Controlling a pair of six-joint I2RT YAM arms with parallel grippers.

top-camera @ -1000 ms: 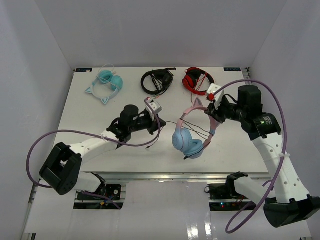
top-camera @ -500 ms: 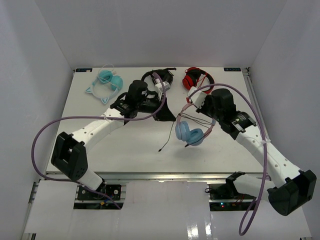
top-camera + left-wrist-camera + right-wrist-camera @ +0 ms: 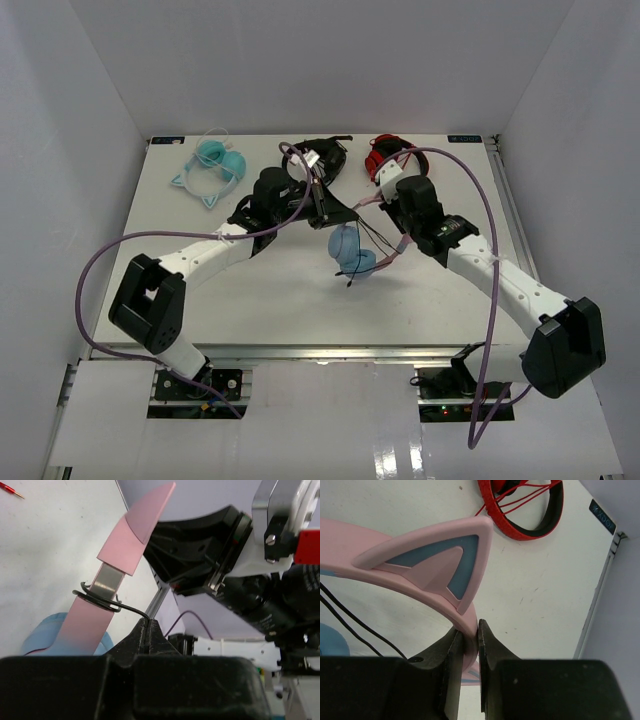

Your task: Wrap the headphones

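The headphones hang over the middle of the counter, further left than a moment ago. The right tool pinches their pink band. The left tool, pinching the cable, has swung up beside it, so several loops sit round the band

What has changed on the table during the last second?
The right gripper, shut on the pink headband, carried the headphones leftward. The left gripper, shut on the cable, moved toward the far edge, close to the headband. The aqua headphones, black headphones and red headphones stayed put.
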